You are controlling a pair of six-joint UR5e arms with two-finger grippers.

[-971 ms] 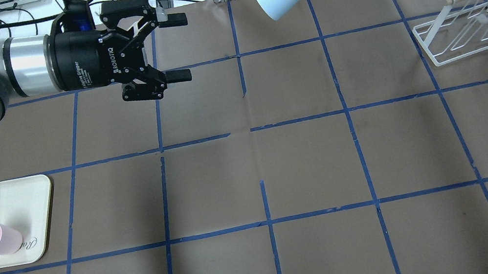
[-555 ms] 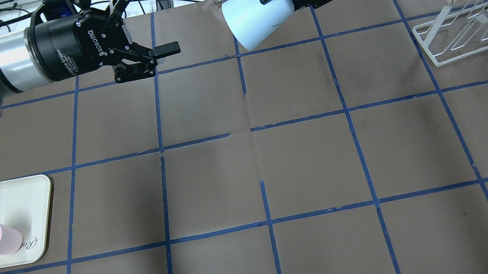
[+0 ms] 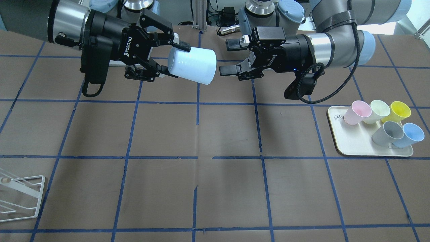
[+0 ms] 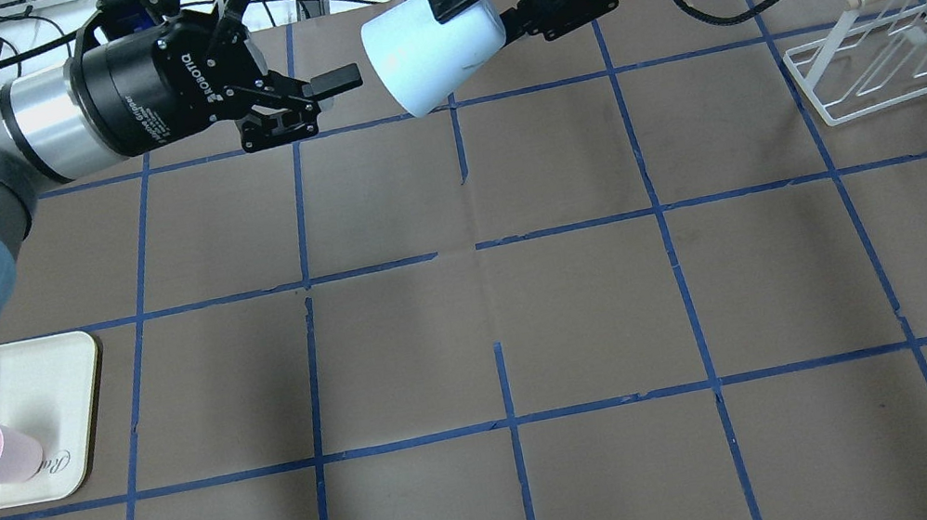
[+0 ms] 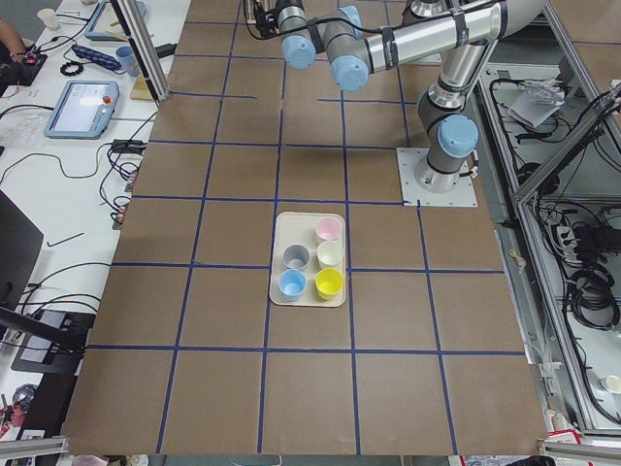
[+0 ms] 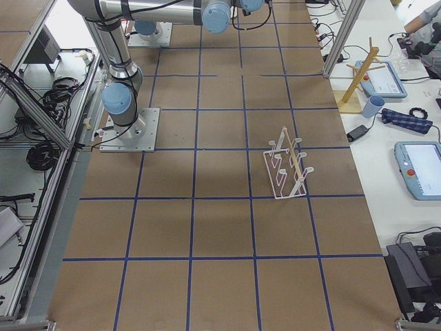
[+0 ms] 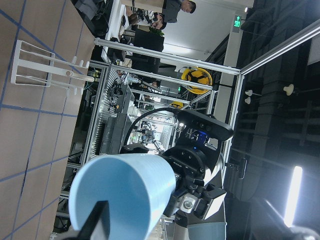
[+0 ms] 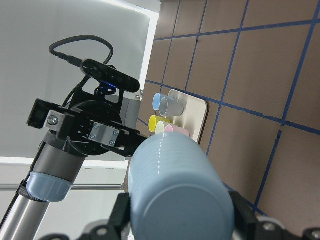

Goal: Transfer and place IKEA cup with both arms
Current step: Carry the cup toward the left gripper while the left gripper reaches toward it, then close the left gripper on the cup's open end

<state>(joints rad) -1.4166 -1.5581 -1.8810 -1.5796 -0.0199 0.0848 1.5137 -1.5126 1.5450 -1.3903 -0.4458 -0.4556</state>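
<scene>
Mid-air, about midway between the two arms: the IKEA cup, light blue and unmarked, lying on its side well clear of the tabletop. The right claw grips it by the narrower end, one black finger pressed to each side of the wall. The broader end points straight at the left claw, which is spread wide and holds nothing. Its fingertips sit just short of the cup; the front view shows a small gap, no contact. The claws face each other nearly level, the right arm and the left arm reaching in from opposite sides. The left wrist camera looks at the cup's free end, with one of its own fingers dark in the foreground below it. The right wrist camera looks along the cup's side from behind. The tabletop is brown paper marked into squares with blue tape. A cream tray sits at the robot's left, well apart from both claws. It carries five cups standing mouth up: a pink cup, a pale green cup, a yellow cup, a grey cup and a second blue cup. A white wire rack with a wooden rod across it stands at the robot's right
</scene>
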